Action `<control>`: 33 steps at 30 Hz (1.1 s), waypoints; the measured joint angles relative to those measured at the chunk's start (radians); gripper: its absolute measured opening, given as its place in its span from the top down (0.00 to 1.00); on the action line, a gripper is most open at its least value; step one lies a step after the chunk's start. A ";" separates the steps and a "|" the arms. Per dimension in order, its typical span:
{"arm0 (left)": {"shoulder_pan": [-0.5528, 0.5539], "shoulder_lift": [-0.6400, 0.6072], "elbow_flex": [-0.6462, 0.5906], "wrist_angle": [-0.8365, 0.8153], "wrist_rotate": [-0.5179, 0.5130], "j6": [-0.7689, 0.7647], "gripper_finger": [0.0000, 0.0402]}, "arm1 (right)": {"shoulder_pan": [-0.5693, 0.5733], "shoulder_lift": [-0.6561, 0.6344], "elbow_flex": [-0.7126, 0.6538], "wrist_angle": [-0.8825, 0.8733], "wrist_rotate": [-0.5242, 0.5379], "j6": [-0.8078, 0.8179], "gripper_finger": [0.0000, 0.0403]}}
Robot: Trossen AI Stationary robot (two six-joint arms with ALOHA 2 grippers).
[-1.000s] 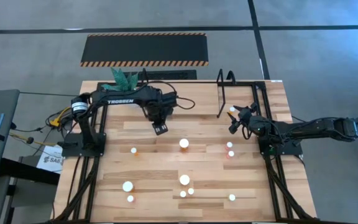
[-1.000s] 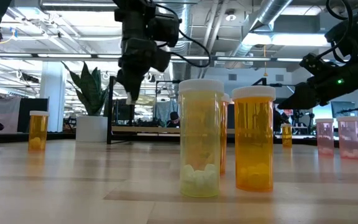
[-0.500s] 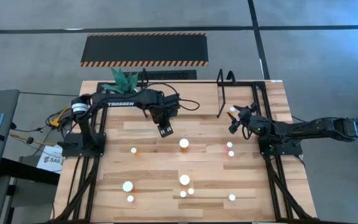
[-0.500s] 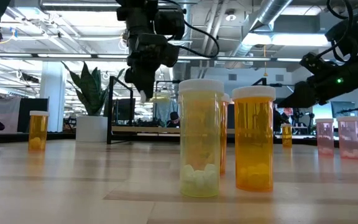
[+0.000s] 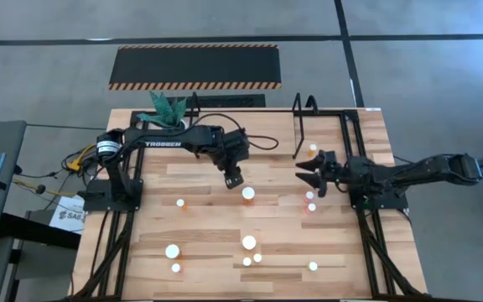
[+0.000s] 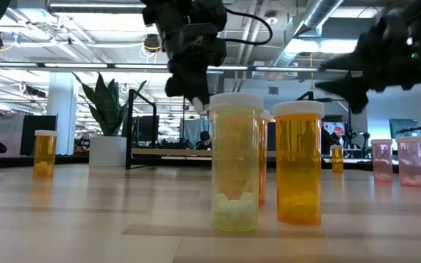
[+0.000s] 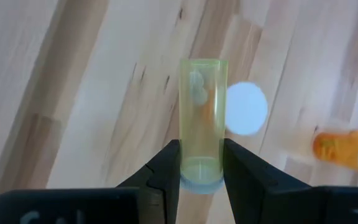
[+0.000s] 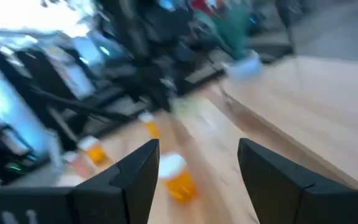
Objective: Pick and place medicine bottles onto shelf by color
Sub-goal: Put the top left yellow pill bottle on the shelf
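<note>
Both arms have swung toward the table's middle. Left gripper (image 7: 201, 167) stays clamped on a yellow medicine bottle (image 7: 202, 118), held above the boards. Right gripper (image 5: 309, 178), fingers spread and empty, hovers near the right end of the shelf (image 5: 303, 126).

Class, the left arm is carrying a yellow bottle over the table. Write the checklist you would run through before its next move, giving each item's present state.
1. Left hand shut on the yellow bottle: ok.
2. Bottle sits straight between the fingers, not skewed: ok.
3. Bottle lifted off the table: ok, it hangs above the boards.
4. Right hand open and apart from the left hand: ok.
5. Shelf free at the spot for yellow bottles: cannot tell.
6. Standing bottles below the left hand, such as the white-capped one: not ok, it lies close beside the hand.
</note>
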 joint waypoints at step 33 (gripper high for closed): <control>-0.117 0.000 0.000 0.810 -0.140 0.060 0.78 | 0.052 0.112 0.173 0.211 0.013 -0.030 0.39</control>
